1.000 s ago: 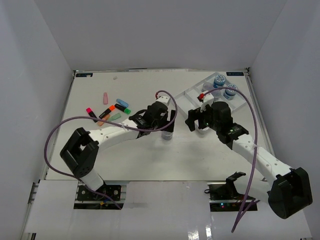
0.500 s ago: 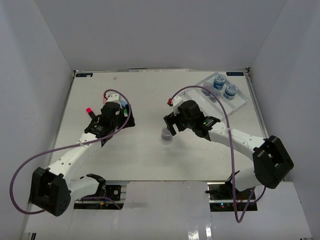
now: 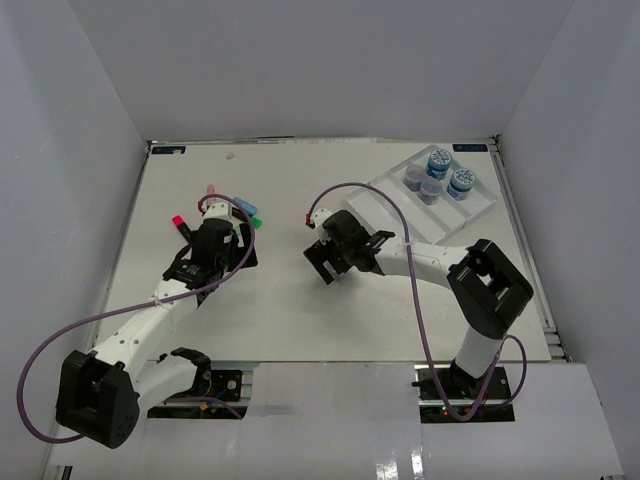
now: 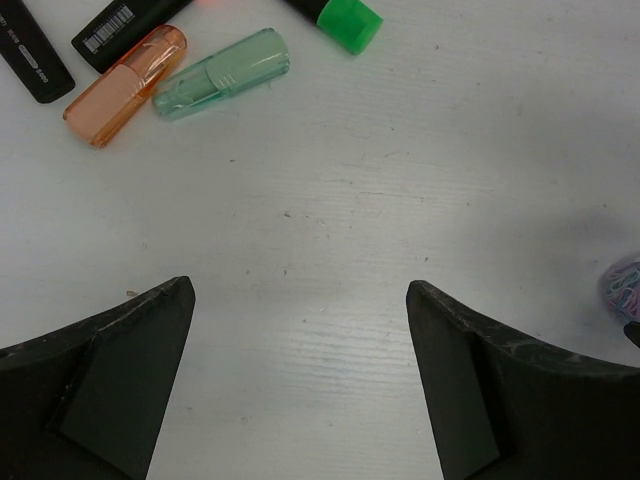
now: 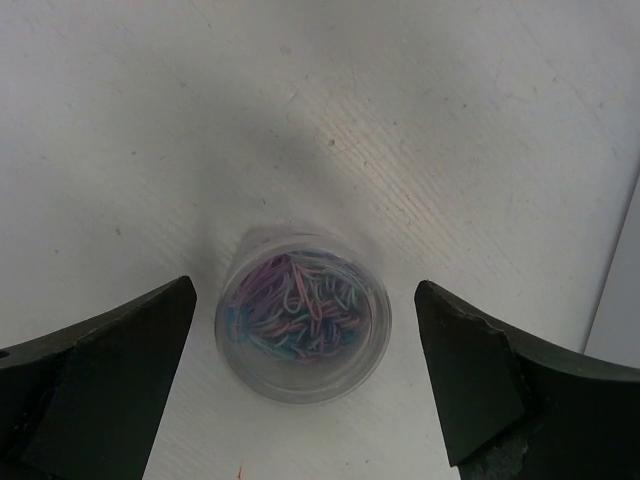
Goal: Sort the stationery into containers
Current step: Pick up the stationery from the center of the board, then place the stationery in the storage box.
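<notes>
– Right gripper (image 3: 328, 262), top view: low over mid-table, jaws wide, nothing held. Its jar is hidden under the wrist. White tray (image 3: 482, 205) sits far right w/ other jars (image 3: 461, 182) inside.
– Left gripper?
– Left gripper (image 4: 298, 290), left wrist cam: wide open, empty, bare table between fingers. Markers (image 4: 125, 72) lie at top, some cut off by the edge.
– Right wrist cam?
– Clear jar (image 5: 303, 330) of coloured clips stands between the fingers, untouched; lid unclear. Prob. pre-grasp: next, close on it, lift, carry to tray.
</notes>
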Controlling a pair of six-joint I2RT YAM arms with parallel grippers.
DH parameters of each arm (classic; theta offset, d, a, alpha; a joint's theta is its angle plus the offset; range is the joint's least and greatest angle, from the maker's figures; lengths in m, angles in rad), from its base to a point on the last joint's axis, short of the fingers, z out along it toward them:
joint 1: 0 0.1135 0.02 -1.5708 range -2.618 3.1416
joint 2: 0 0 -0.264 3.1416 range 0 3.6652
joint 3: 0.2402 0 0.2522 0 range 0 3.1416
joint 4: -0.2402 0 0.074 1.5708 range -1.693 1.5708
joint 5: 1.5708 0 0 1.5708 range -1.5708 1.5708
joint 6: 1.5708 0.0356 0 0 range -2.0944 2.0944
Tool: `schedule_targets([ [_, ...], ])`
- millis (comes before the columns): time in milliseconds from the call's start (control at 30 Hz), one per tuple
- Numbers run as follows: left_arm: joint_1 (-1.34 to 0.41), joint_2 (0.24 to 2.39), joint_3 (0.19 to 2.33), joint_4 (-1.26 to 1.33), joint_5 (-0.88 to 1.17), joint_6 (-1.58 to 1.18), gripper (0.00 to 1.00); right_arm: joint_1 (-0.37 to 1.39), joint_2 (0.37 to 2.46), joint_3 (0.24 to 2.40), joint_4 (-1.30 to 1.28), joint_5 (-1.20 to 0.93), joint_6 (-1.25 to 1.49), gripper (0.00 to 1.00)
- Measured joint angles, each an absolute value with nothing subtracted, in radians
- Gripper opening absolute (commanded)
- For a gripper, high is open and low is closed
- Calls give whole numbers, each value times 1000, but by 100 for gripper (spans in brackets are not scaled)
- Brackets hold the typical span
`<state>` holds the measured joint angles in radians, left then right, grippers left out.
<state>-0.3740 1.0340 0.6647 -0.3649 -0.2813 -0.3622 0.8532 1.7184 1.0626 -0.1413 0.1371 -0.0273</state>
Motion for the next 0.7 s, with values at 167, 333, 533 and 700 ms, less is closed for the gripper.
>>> schedule_targets([
  [167, -374, 1040, 665, -364, -293, -355, 98, 853, 1744, 1066, -165, 154, -19, 77],
  [333, -369, 1044, 665, -363, -295, -352, 98, 853, 1740, 1066, -167, 182, -9, 51],
  [533, -368, 1051, 665, -363, -295, -348, 98, 827, 1682, 1066, -193, 243, -8, 50],
  [700, -364, 1051, 665, -363, -292, -348, 98, 628, 1569, 1077, -207, 302, 23, 51],
])
